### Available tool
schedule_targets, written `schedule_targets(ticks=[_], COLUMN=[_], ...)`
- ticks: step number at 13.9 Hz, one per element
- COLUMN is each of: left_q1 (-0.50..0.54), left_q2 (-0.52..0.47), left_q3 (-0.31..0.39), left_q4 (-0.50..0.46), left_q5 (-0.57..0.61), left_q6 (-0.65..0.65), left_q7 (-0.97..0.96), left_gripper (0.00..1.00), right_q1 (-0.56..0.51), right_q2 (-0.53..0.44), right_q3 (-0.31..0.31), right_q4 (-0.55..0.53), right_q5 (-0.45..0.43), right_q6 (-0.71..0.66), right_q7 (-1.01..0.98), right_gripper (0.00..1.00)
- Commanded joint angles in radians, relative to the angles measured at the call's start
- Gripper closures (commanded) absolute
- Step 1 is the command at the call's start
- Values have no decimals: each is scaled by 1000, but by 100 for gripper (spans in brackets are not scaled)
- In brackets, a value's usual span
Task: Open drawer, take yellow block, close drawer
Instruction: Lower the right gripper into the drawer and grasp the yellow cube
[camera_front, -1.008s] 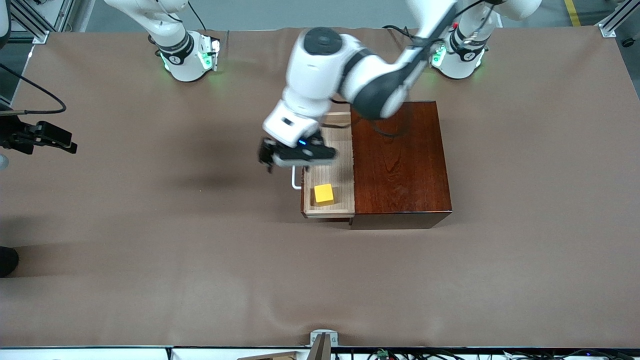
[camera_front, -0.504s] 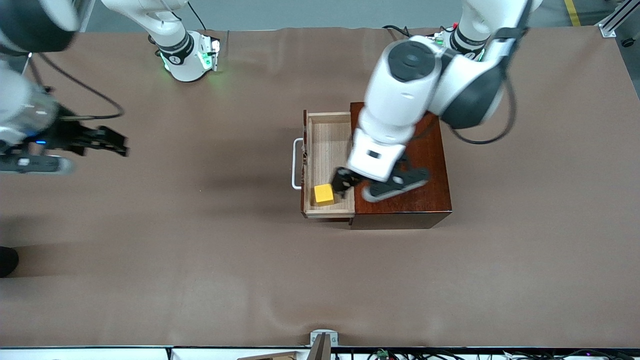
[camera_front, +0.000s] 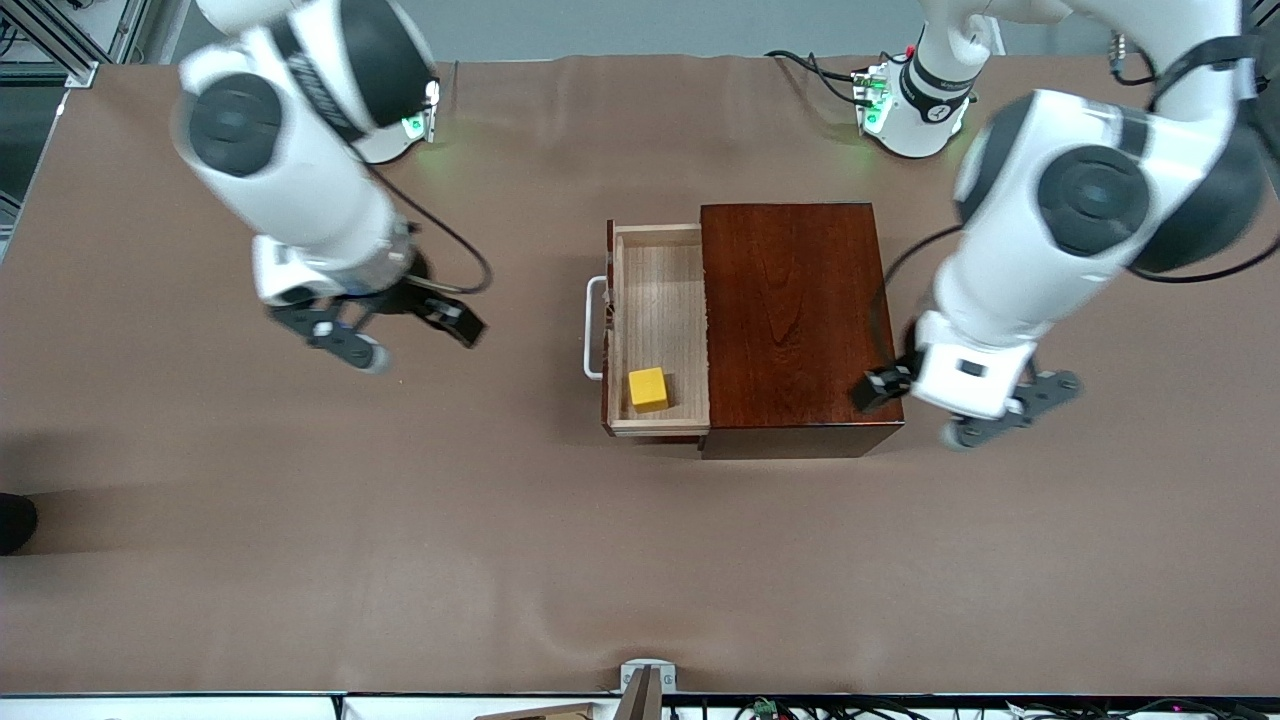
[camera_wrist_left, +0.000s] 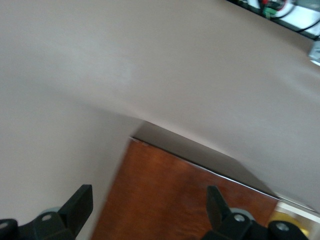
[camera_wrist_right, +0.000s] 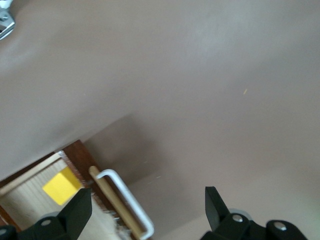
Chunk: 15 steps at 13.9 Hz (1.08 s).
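Front view shows one dark reddish-brown wooden box (camera_front: 800, 325), one drawer (camera_front: 657, 330), one yellow block (camera_front: 648, 389) and two grippers over a brown-covered bench (camera_front: 300, 550). The drawer stands pulled out of the box toward the right arm's end of the bench, its long axis running from the robots' bases toward the front camera. Its white U-shaped handle (camera_front: 594, 328) sits on the outer face and runs along that same axis. The single yellow block lies flat on the drawer's pale floor, in the end nearer the front camera, with its sides roughly square to the drawer walls and bare floor around it.

The right gripper (camera_front: 395, 335) hangs over bare bench toward the right arm's end, well apart from the handle, fingers (camera_wrist_right: 80, 212) spread wide and holding nothing; its wrist view takes in the handle and the block. The left gripper (camera_front: 945, 405) hangs over the box's edge at the left arm's end, fingers (camera_wrist_left: 80, 205) also wide apart and empty. Nothing stands over the open drawer or the block.
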Motion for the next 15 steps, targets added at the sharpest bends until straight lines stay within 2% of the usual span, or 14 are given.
schedule_targets(ticks=[1,4,6,8,10,13,15], left_q1=[106,245,311,331,338,334,334], left_q2=[-122,-243,-282,-310,-319,-345,-357], left_q3=[-12,-17,-17,-17,-18,-70,-80], left_q4=[-141,-271,-296,-298,-295,-296,-292], left_q5=[5,-7,-16,-18,-18,-20,-33], left_q6=[-8,-8,-28,-91,-125,-132,-152], left_q7=[168,442,611,691,690,675,679], left_gripper=[0,0,0,0,0,0,0], right_q1=[56,105,141,185,214,242,265], right_q2=[61,138,175,213,256,307,328], right_q3=[-13,-13,-12,-13,-13,-13,-13], right_q4=[43,74,74,74,74,72,68], right_q5=[16,16,18,14,8,19,14], right_q6=[20,132,222,288,315,391,442], right_q7=[241,632,878,1042,1091,1109,1115], right_gripper=[0,0,0,0,0,0,0])
